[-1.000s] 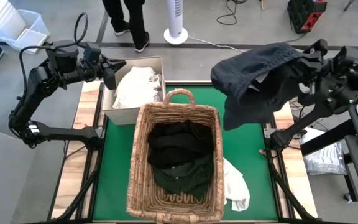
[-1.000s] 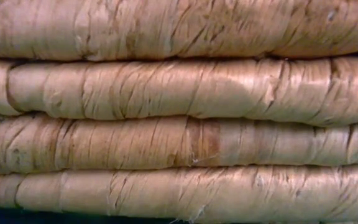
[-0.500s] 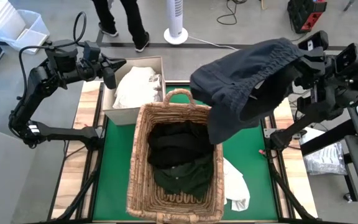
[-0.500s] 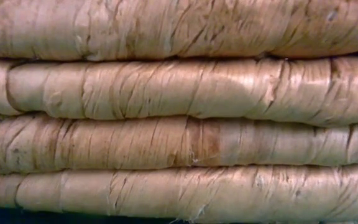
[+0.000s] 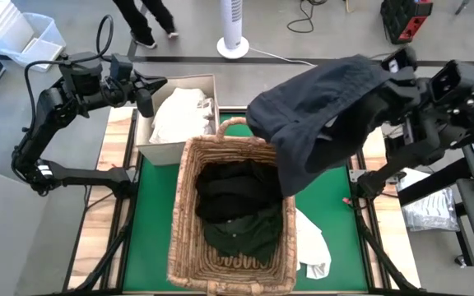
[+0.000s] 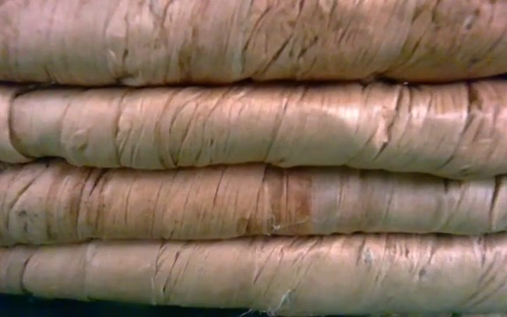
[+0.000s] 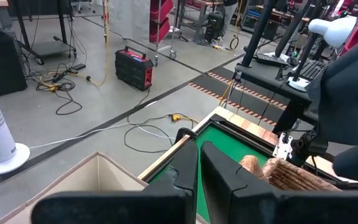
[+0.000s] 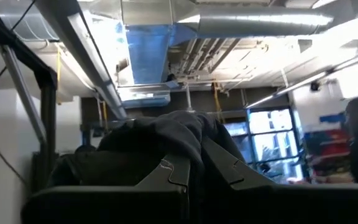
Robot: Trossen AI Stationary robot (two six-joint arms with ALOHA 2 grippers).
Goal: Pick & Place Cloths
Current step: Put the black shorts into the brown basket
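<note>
A large dark cloth (image 5: 319, 115) hangs high over the table's far right, with my right gripper (image 8: 194, 165) shut on it and mostly hidden beneath it in the high view. A wicker basket (image 5: 186, 205) stands mid-table on the green mat (image 5: 155, 222) with dark cloths (image 5: 233, 201) inside. White cloths (image 5: 179, 115) lie in a cardboard box (image 5: 142, 144) at the far left. My left gripper (image 5: 151, 94) hovers shut just above that box, touching nothing. Another white cloth (image 5: 313, 242) lies on the mat beside the basket's right wall. My right gripper pinches a bunched fold of the dark cloth (image 8: 191, 134) between its two fingers, which slant upward. The cloth drapes over the gripper and spills down toward the basket. Its lower end (image 5: 290, 177) hangs slack over the basket's right rim, clear of the table.
The basket's woven wall (image 6: 253, 158) fills the low view. A clear plastic bag (image 5: 430, 210) lies off the table's right side. A white fan (image 5: 233, 33) stands on the floor beyond the far edge, and a person's legs (image 5: 142, 20) show there too.
My right gripper has risen and moved toward the table's left, tipping its fingers further upward. The dark cloth has swung with it from over the table's right edge to over the basket's far right corner. It still hangs slack and clear.
</note>
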